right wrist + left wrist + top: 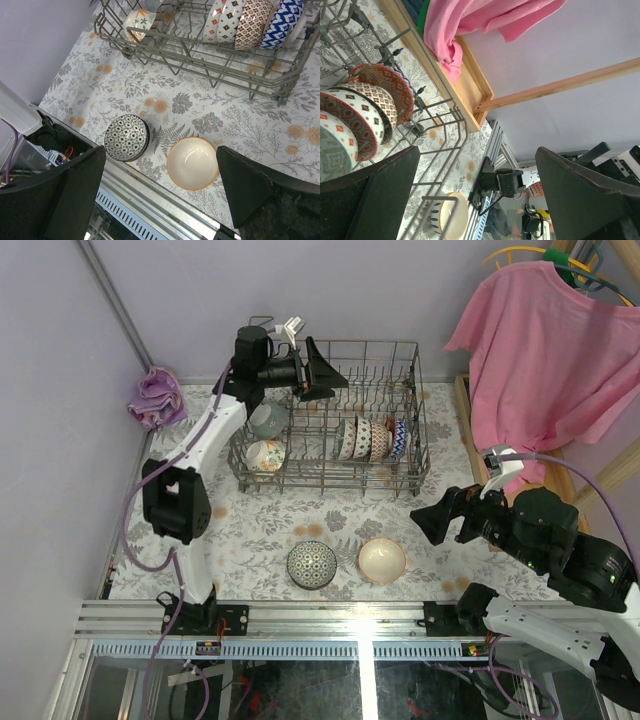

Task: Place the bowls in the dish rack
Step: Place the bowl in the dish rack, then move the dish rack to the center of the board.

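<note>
You have your left gripper (326, 378) over the rear of the dish rack (420, 410), left of centre and above the wire, jaws wide apart with nothing between them. Its wrist view agrees: both fingers (375, 200) are spread and empty. Your right gripper (433, 520) hangs over the right side of the table, in front of the rack's near-right corner, jaws likewise apart and holding nothing. Its wrist view looks down between the two black fingers onto the tabletop. Bowls in the rack: four stand on edge in a row between the tines in the right half. Three are red-and-white bowls (362, 438), packed side by side, and a blue-and-white zigzag bowl (398, 435) stands at the right end. At the rack's near-left corner a floral bowl (265, 455) lies tilted. Just behind it sits a pale grey-green bowl (267, 420), close beside your left arm. Bowls not yet loaded: two sit on the floral tablecloth (250, 530) in front of the rack, near the table's front edge. A dark bowl (311, 564) with a fine black-and-white pattern is on the left, and a cream bowl (382, 560) with an orange rim is near it on the right. Both are upright, apart from each other and from both grippers. Elsewhere you have a crumpled purple cloth (157, 398) at the table's far-left corner and a pink shirt (550, 350) hanging beyond the right edge.
</note>
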Robot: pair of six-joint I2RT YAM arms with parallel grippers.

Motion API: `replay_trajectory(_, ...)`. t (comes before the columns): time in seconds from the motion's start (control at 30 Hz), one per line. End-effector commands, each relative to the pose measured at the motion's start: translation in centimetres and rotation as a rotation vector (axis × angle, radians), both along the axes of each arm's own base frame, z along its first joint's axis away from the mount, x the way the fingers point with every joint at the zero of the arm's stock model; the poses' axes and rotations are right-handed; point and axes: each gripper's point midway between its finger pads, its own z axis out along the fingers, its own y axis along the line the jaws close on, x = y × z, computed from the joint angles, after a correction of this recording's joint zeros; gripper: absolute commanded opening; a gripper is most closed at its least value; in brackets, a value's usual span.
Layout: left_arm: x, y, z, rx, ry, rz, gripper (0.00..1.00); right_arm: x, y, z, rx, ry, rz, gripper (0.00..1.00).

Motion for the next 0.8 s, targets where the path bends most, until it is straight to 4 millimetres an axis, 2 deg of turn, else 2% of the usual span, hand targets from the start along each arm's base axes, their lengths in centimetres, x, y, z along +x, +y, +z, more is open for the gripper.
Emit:
replay_trajectory(0.0,-3.7,0.3,3.3,0.044,-0.072,0.054,1.0,-0.5,0.6,-0.1,0.009,0.006,0.041,1.0)
replay_trajectory(0.13,-7.8,1.1,4.2,0.121,-0.097,0.115,1.0,-0.3,1.1,-0.1,-0.003,0.01,0.056,0.99)
replay_trajectory(0.2,-9.9,1.7,4.0,0.163,-0.1,0.147,1.0,-0.2,1.3,-0.2,-0.013,0.011,0.062,0.99)
replay_trajectory(0.53,-17.9,4.0,-0.4,0.316,-0.05,0.246,1.0,0.3,2.8,-1.2,-0.058,0.052,0.1,0.99)
replay_trajectory(0.77,-23.1,3.8,-5.6,0.426,0.036,0.237,1.0,0.5,3.3,-2.6,-0.095,0.081,0.114,0.99)
